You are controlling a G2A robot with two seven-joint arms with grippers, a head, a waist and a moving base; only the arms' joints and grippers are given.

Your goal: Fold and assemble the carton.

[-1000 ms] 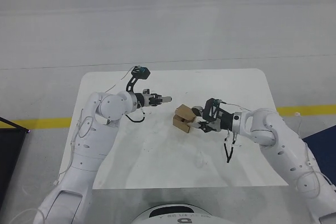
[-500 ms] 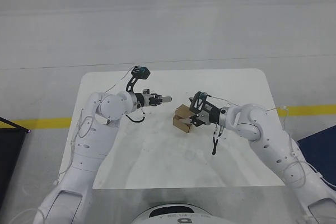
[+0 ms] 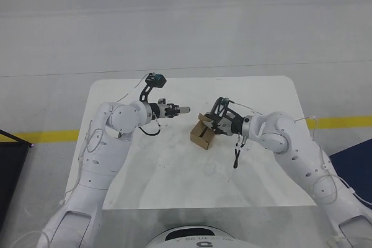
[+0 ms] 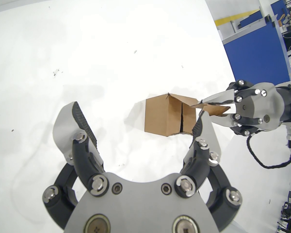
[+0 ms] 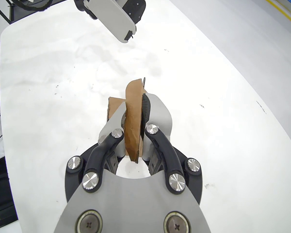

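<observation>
Top view first: where is the carton (image 3: 203, 132), and how far along is it?

Close to the middle of the table (image 3: 173, 180), a touch toward 1 o'clock. It stands as a squared-up box, so I'd judge the body formed. In the left wrist view two flaps on one face meet at a seam, while another flap sticks out loose.

Who is at that flap?

The right gripper (image 3: 214, 124), at the carton's 2 o'clock. Its fingers (image 5: 145, 105) are closing on the loose flap from both sides.

And the other one?

The left gripper (image 4: 137, 113) hangs at the carton's 11 o'clock with its jaws spread wide, holding nothing and apart from the box.

So what's left?

By my reading, folding that flap in and closing its end. I cannot tell whether the far side is closed.

The surface and the room?

A white tabletop with rounded corners, faintly scuffed and specked. Grey floor around it, a yellow line (image 3: 43, 135) running 9 to 3 o'clock, a black frame (image 3: 0, 173) off the table's 9 o'clock side, and a blue partition (image 4: 254, 49) beyond 4 o'clock.
</observation>
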